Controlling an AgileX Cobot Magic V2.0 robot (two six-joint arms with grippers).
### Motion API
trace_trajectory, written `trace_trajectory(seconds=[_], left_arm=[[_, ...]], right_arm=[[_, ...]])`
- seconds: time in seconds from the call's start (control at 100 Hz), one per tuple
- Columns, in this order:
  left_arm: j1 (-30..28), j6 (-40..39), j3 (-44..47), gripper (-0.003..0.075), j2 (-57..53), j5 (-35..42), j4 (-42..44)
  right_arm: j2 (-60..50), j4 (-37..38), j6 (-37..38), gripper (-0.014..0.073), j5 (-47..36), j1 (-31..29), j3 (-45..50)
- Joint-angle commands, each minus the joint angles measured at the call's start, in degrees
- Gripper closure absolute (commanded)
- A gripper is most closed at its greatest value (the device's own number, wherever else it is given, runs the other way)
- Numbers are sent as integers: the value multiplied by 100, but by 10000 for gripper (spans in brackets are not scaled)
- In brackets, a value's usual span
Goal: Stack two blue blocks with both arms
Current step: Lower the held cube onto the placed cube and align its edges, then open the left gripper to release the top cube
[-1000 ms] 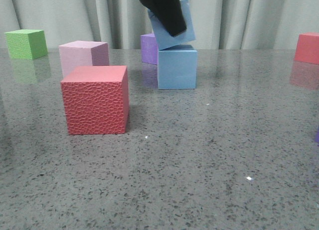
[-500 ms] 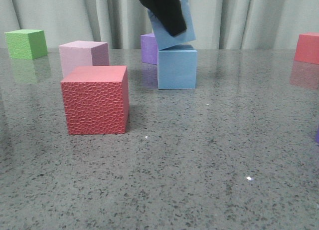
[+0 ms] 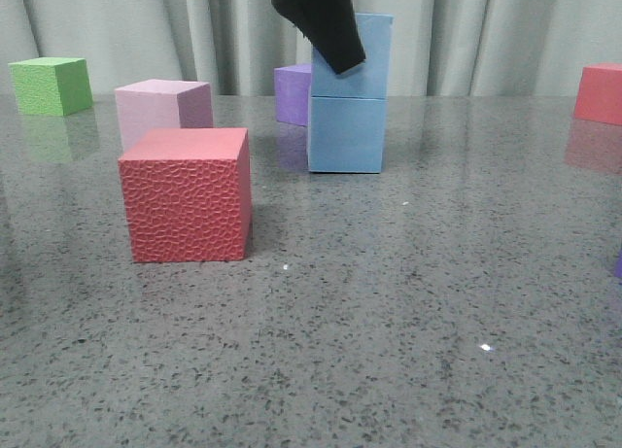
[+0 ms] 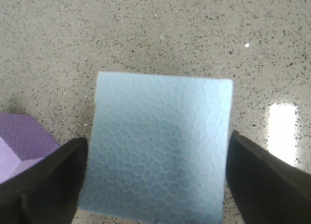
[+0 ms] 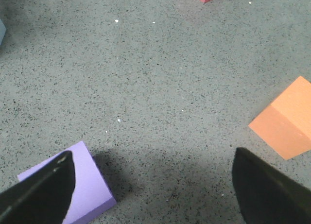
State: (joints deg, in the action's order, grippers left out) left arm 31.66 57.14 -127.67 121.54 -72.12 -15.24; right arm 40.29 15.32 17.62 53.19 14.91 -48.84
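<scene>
One light blue block [image 3: 367, 59] rests level on top of the other blue block [image 3: 345, 132] at the middle back of the table. My left gripper [image 3: 328, 25] hangs over the upper block, one black finger crossing its front face. In the left wrist view the upper block's [image 4: 160, 146] top face fills the space inside the left gripper [image 4: 158, 182]. The black fingers [image 4: 43, 185] stand at its two sides, the jaws open with a thin gap on one side. My right gripper [image 5: 153, 190] is open above bare table.
A red cube [image 3: 187, 195] stands front left, with a pale pink cube [image 3: 160, 108] and a green cube [image 3: 51, 85] behind it. A purple cube [image 3: 292, 93] is just behind the stack. Another red cube [image 3: 600, 93] is far right. Near the right gripper are a purple cube [image 5: 82, 190] and an orange cube [image 5: 286, 119].
The upper blue block was tilted in the left gripper above the lower one. It now lies flat and square on the lower block, and the jaws have let go.
</scene>
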Motion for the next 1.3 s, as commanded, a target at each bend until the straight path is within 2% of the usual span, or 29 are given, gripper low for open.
trace_trajectory(seconds=[0.0, 0.33, 0.72, 1.05, 1.29], left_arm=[[40, -20, -181, 113, -329, -117, -193], [40, -45, -181, 96, -329, -117, -212], [40, -510, -181, 96, -733, -117, -183], [-100, -1296, -181, 96, -1451, -117, -127], [-496, -2218, -181, 99, -2071, -80, -105]], right_arm=[[-13, 179, -45, -50, -363, -43, -139], [-13, 179, -45, -50, -363, -43, -139], [-13, 177, -45, -50, -368, -43, -139], [-13, 177, -45, -50, -368, -43, -139], [-13, 177, -45, -50, -368, -43, -139]])
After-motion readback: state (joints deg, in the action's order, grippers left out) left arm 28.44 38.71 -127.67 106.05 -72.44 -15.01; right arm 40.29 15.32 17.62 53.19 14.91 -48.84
